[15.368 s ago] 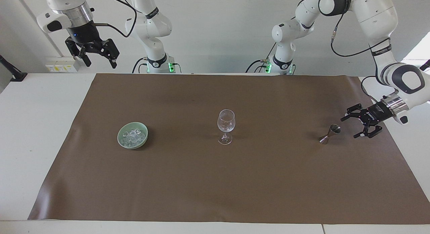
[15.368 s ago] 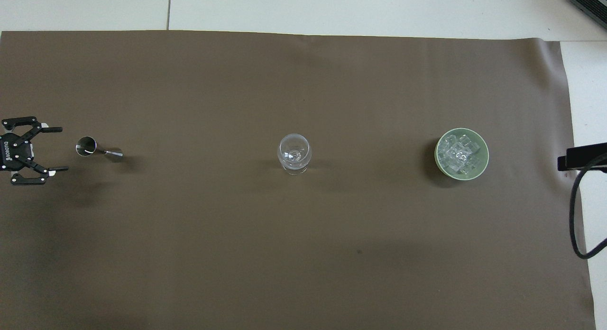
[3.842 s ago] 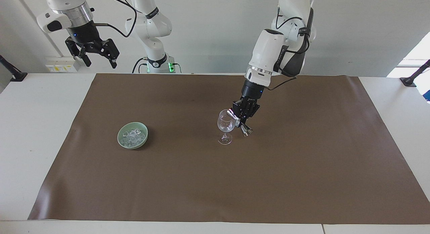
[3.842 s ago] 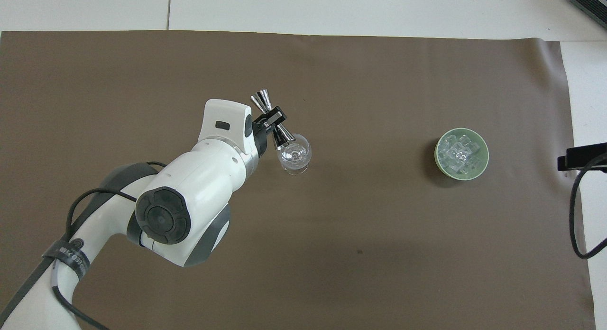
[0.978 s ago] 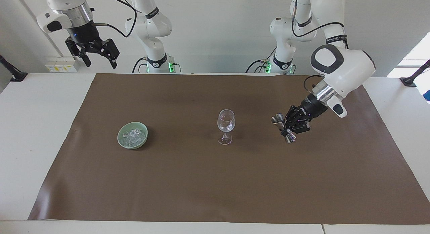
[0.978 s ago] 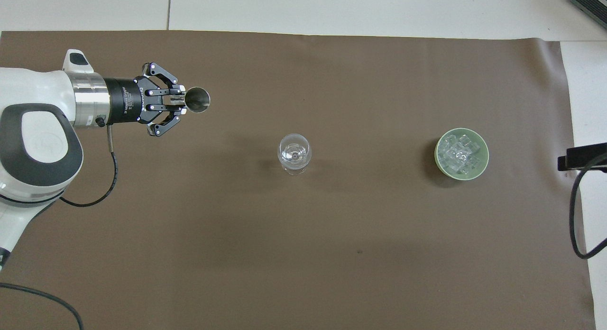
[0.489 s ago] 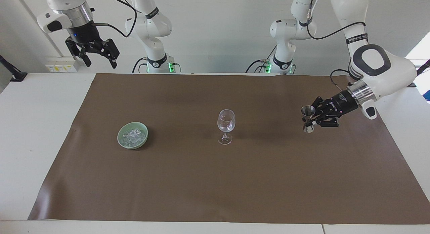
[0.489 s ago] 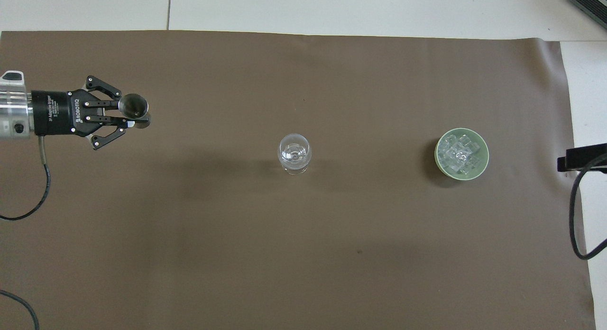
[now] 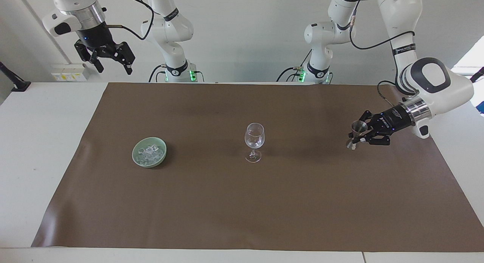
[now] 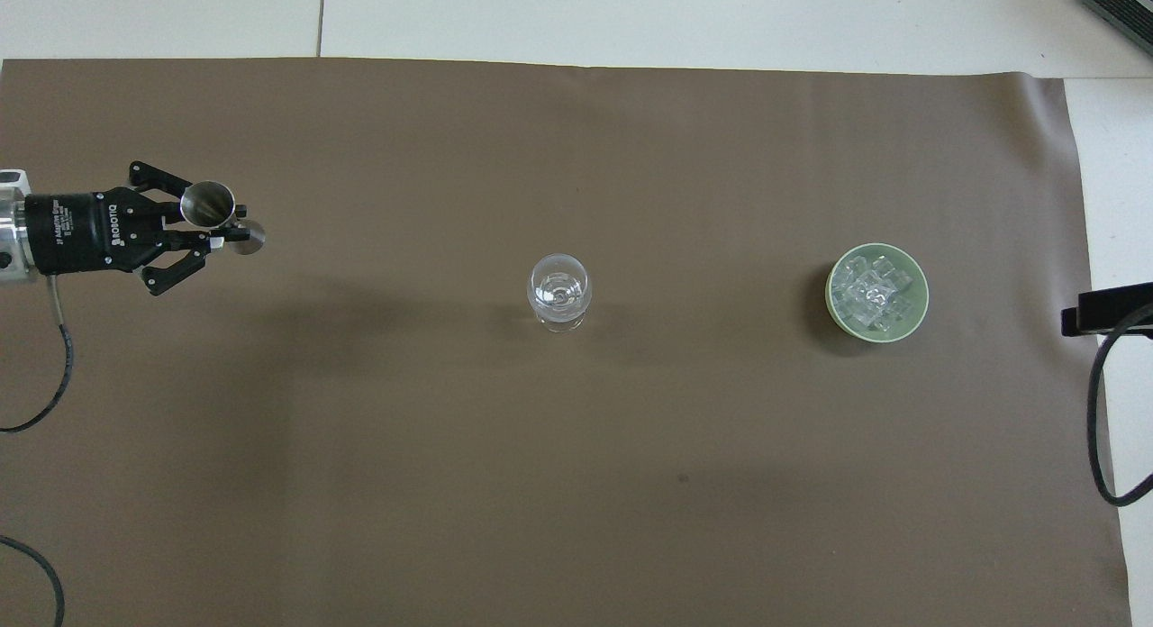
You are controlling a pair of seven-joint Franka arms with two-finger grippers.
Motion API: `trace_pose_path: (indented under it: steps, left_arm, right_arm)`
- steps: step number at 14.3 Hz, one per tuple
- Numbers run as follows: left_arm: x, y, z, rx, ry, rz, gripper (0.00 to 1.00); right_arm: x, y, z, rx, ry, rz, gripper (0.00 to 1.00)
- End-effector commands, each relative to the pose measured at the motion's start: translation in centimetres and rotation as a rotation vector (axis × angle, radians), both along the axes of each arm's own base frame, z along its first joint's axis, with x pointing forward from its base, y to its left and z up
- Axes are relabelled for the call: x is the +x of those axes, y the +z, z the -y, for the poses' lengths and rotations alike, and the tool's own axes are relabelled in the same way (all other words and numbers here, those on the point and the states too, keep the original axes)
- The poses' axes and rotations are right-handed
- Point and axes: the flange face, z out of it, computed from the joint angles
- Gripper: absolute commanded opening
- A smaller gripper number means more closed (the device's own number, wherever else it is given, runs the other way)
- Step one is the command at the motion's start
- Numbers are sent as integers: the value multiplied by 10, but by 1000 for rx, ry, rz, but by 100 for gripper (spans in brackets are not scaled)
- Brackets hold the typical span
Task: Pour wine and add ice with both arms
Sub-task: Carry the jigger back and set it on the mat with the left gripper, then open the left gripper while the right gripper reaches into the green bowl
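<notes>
The right end effector point(image 9: 112, 61) waits released, high above the tabletop's point(image 9: 34, 149) edge; the ice point(image 9: 149, 153) sits in its bowl point(image 9: 137, 160) below it. The left end effector point(image 9: 359, 136) grips the upright measuring cup point(image 9: 356, 134) well above the mat point(image 9: 242, 202), the wine glass point(image 9: 254, 141) well apart toward the bowl.

You see the clear ice point(image 9: 149, 152) cubes heaped in the green bowl point(image 9: 137, 160) toward the right arm's end of the mat, the upright wine glass point(image 9: 254, 141) mid-mat, and the steel jigger point(image 9: 355, 133) clamped upright in the left gripper point(image 9: 359, 136).
</notes>
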Motion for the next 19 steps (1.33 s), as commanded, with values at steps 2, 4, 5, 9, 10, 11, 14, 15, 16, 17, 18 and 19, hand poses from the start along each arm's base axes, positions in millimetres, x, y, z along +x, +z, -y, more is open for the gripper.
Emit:
trace_pose_path:
  steps: [2,4,5,9,10,11,14,15,16,17,18,19]
  left_arm:
    - [-24,-45,-60,-68,82,-17,0]
    - [-25,-61,-65,-95,109,-25,0]
    - [-30,-69,-74,-102,122,-21,0]
    - [-47,-100,-96,-130,159,-14,0]
    - [-51,-107,-97,-132,158,-4,0]
    - [-57,-114,-101,-145,185,-14,0]
    - [-76,-137,-109,-149,198,5,0]
    - [-82,-144,-108,-147,190,18,0]
    - [-90,-152,-106,-146,180,33,0]
    - [-92,-154,-108,-146,181,37,0]
    - [-93,-155,-108,-145,183,36,0]
    - [-94,-157,-108,-144,184,34,0]
  right_arm:
    - [-4,-27,-8,-9,31,51,100]
    - [-3,-37,-9,-10,56,42,100]
    - [-2,-47,-10,-5,67,30,100]
    - [7,-101,-25,-6,124,53,100]
    - [9,-114,-28,-7,143,64,100]
    - [11,-131,-36,-9,187,66,100]
    - [18,-173,-40,-23,307,119,100]
    - [24,-186,-40,-28,337,121,100]
    - [30,-201,-38,-31,366,102,100]
    - [37,-217,-36,-35,387,92,100]
    - [42,-230,-37,-38,393,98,100]
    - [46,-250,-36,-39,398,83,100]
